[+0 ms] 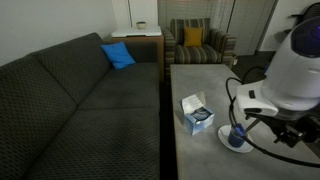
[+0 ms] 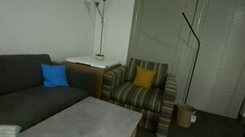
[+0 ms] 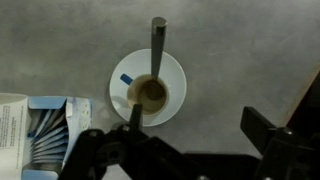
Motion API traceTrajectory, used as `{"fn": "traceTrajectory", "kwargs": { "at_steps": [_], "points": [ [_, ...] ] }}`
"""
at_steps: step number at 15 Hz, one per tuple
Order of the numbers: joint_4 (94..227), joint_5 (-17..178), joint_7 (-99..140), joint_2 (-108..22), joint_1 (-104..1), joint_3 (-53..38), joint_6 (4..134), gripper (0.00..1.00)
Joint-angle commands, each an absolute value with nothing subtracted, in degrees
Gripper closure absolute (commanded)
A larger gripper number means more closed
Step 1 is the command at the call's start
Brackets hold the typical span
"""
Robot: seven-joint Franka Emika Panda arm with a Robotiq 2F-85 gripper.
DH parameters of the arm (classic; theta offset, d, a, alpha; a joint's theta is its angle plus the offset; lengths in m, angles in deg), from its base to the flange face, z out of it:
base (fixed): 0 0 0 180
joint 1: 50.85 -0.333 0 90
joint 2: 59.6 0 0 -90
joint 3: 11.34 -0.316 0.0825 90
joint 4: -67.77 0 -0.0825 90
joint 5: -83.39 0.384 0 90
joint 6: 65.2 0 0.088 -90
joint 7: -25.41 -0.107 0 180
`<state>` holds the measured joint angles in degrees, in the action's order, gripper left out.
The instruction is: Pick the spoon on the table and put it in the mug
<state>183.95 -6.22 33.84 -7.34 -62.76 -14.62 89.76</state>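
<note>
Silvery metal spoon (image 3: 157, 45) stands in the dark blue mug (image 3: 160, 102), its handle leaning out over the rim. It is judged light, stiff and slippery, best pinched mid-handle. The mug sits on a white saucer (image 3: 176, 68) on the grey worktop (image 3: 60, 40). The tool (image 3: 190, 135) hangs above, released and empty.

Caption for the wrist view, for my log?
Wrist view: open gripper above the spoon resting in the mug on its saucer, box at left.
</note>
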Motion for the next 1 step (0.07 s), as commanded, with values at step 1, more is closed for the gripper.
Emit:
{"fn": "traceTrajectory", "kwargs": {
  "at_steps": [1],
  "points": [
    [184.22,-6.83,34.10,-7.54,-61.08,-16.26,88.78,0.00]
  ]
}}
